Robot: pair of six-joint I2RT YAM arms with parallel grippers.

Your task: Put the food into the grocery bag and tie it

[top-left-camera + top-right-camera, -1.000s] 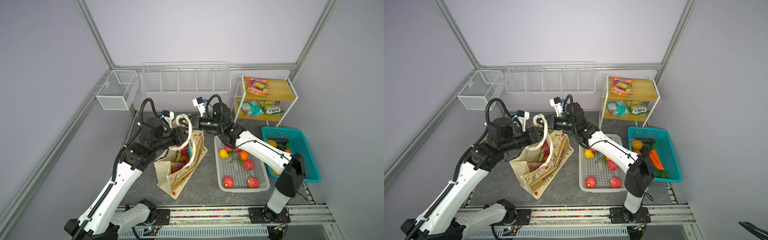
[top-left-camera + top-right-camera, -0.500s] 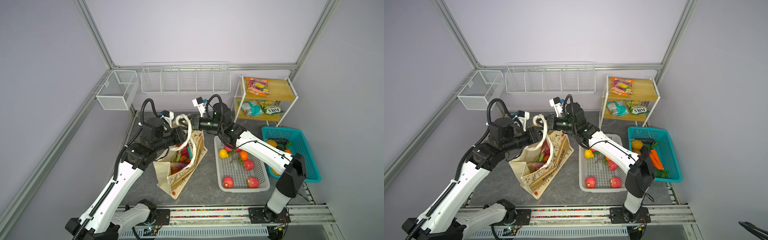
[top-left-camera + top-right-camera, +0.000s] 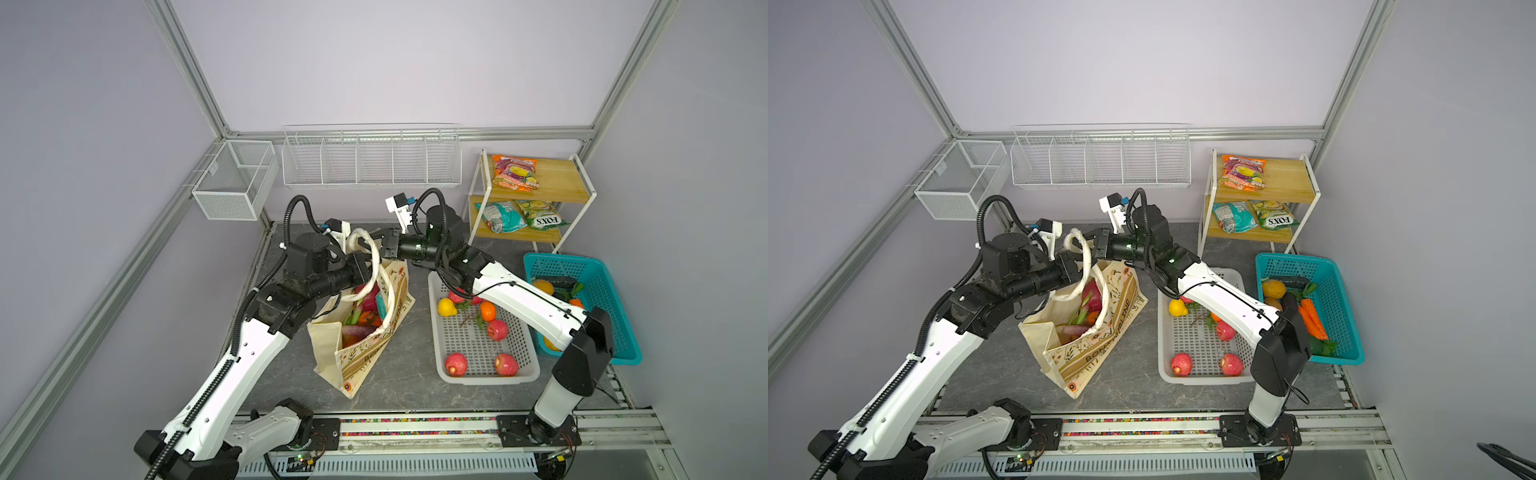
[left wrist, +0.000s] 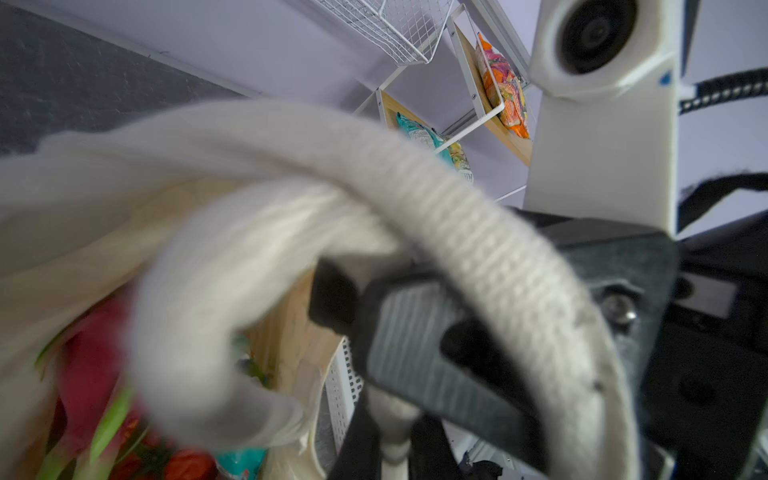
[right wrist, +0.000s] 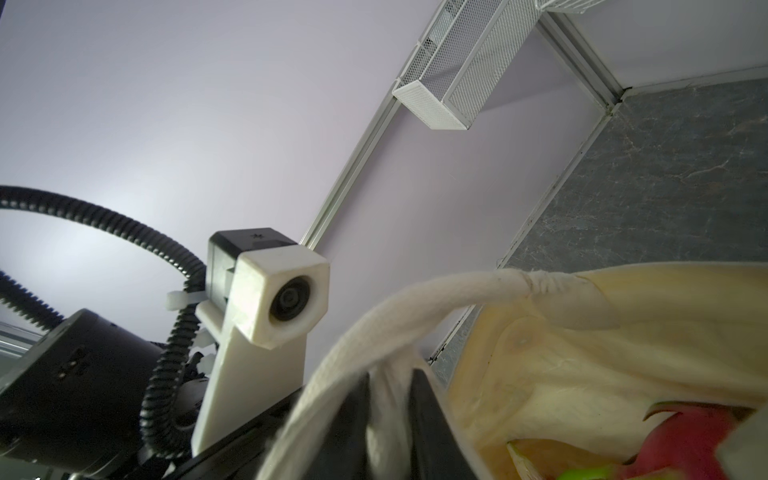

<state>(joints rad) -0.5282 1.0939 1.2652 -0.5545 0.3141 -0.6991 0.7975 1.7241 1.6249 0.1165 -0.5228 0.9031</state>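
Note:
The cream floral grocery bag (image 3: 365,349) (image 3: 1088,353) stands open mid-table, with pink dragon fruit (image 3: 368,301) and other food inside. Its strap handles (image 3: 376,266) loop up between both arms. My left gripper (image 3: 370,266) (image 4: 395,451) is shut on one strap handle (image 4: 478,232). My right gripper (image 3: 379,246) (image 5: 388,419) faces it from the other side, its fingers closed around a strap handle (image 5: 436,295). Red apples (image 3: 456,364), an orange (image 3: 487,311) and a yellow fruit (image 3: 446,306) lie in the white basket (image 3: 484,376).
A teal basket (image 3: 615,332) at the right holds carrots (image 3: 1312,318) and other produce. Snack packets (image 3: 515,172) (image 3: 500,216) lie on the wooden shelf (image 3: 565,183) behind it. Wire baskets (image 3: 370,160) hang on the back wall.
My left gripper has closed on the strap. Both arms and the bag have hardly moved.

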